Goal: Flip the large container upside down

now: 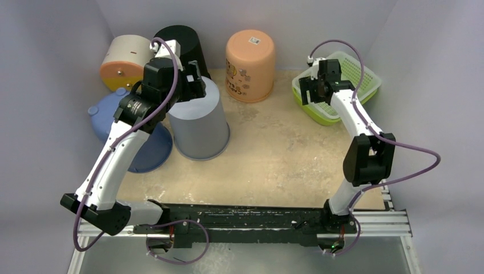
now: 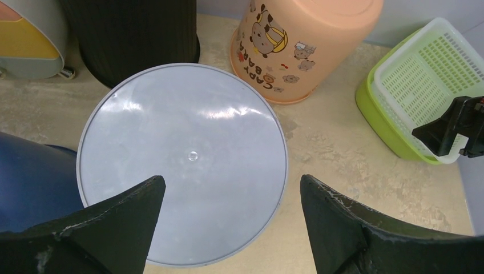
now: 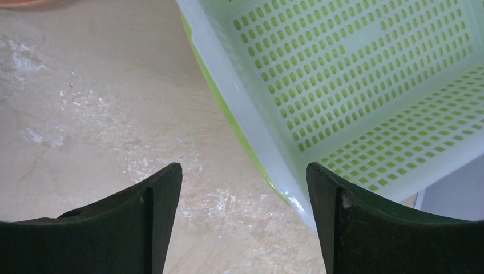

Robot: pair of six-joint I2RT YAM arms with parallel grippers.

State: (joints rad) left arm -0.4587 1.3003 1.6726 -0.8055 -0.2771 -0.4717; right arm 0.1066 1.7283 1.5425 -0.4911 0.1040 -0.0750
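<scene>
I count five tubs on the table: a grey tub, a black tub, a peach tub, a cream-and-orange tub, a blue tub. One green basket sits at the far right corner.

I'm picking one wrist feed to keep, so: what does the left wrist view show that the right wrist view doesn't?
Only the left wrist: the upturned grey bin, the black bin beyond it and the blue tub at the left edge. Only the right wrist: the green basket seen close up, slots and all, and white scuffs on the table. Both: the green basket and the table.
</scene>
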